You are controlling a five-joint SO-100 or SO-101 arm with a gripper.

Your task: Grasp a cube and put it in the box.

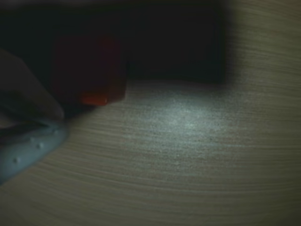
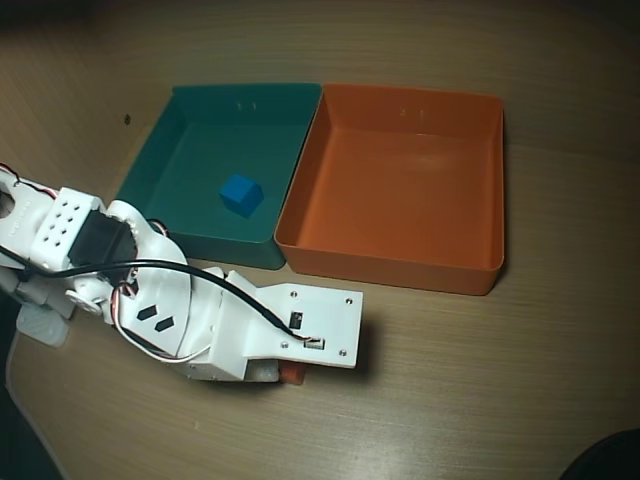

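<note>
Overhead view | cube (image 2: 293, 375) under end effector (image 2: 285, 372) | orientation hidden

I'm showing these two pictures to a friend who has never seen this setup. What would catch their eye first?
Two big trays side by side at the top of the overhead view: the teal tray holding a small blue cube, and the empty orange box to its right. Below them, the white arm lies low over the wooden table, an orange cube peeping out beneath it. The wrist view shows that cube dim in shadow.
</note>
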